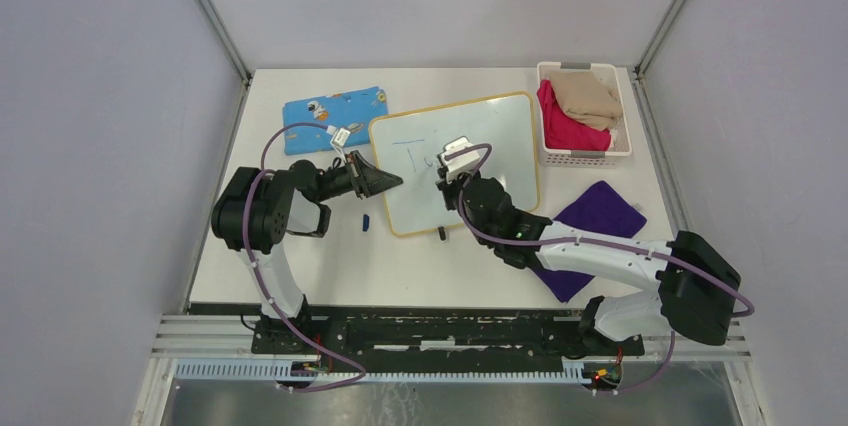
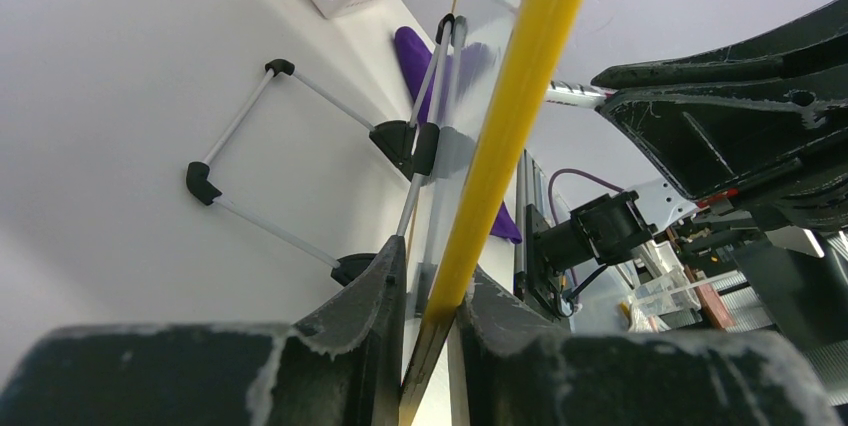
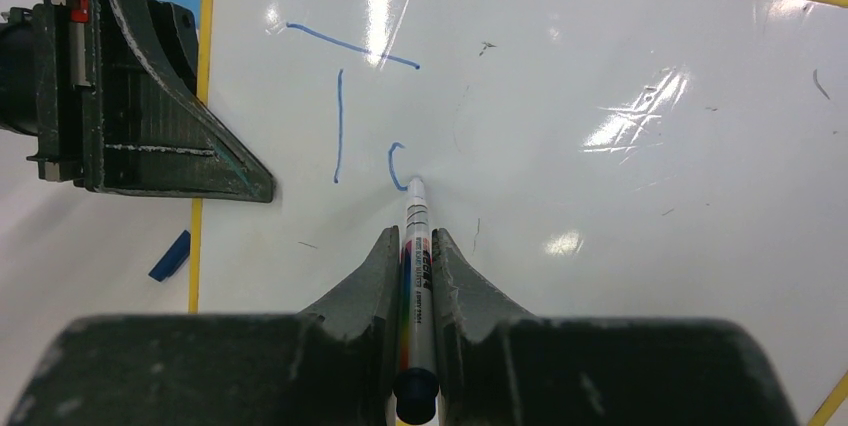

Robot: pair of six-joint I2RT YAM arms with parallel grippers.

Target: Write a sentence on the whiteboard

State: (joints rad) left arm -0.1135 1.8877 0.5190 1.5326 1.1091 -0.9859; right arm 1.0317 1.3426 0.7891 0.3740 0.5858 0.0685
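Right gripper (image 3: 414,238): jaws were clamped on a marker (image 3: 416,208), its tip touching the whiteboard (image 3: 600,66). Left gripper (image 2: 432,281): jaws were closed on the whiteboard's left edge. The whiteboard lay mid-table, between a blue cloth (image 1: 335,118) and a basket (image 1: 590,155). The sentence (image 3: 339,126): a blue "T" and one curved stroke.

light: bright, even, overhead | shadows: faint, soft | glare: white patches on whiteboard (image 3: 600,196) | focus: soft nearest wrist lenses
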